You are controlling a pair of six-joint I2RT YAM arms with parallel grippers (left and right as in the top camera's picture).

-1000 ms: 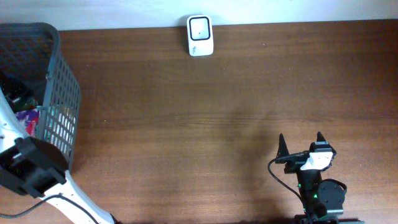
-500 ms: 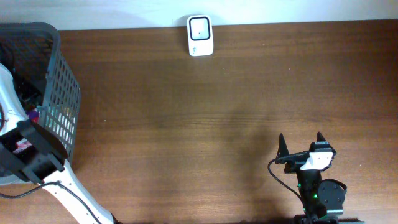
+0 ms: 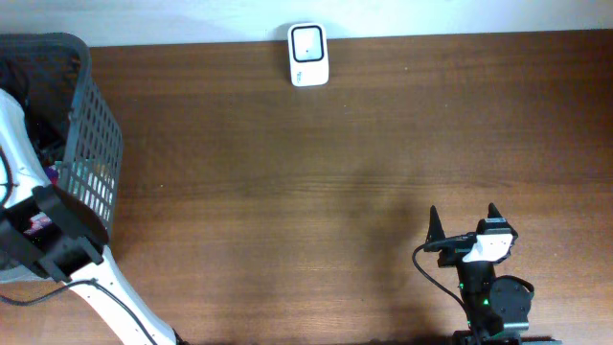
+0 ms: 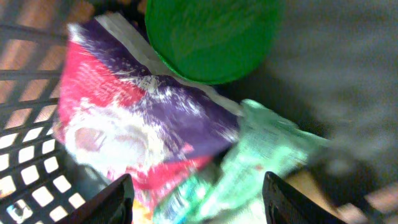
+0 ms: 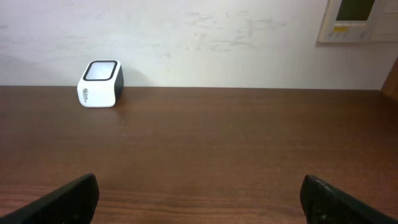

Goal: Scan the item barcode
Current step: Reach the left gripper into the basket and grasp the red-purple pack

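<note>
Inside the grey basket [image 3: 93, 144] at the far left lie a purple, red and white snack packet [image 4: 124, 118], a mint-green packet [image 4: 267, 149] and a round green lid [image 4: 211, 37]. No barcode shows on any of them. My left gripper [image 4: 199, 202] hangs open just above the packets, its fingertips [image 4: 118, 199] to either side of where the two packets overlap, gripping nothing. In the overhead view the left arm [image 3: 48, 230] reaches over the basket and hides its own jaws. The white scanner [image 3: 308, 55] stands at the table's far edge. My right gripper [image 3: 463, 222] rests open and empty near the front edge.
The basket's grid wall [image 4: 31, 180] shows close on the left of the left wrist view. A pale wall with a white panel [image 5: 357, 18] rises behind the table. From the right wrist the scanner [image 5: 101, 83] is seen far off to the left.
The left arm has shifted farther over the basket and its jaws have narrowed a little. The right arm and scanner have not moved.
</note>
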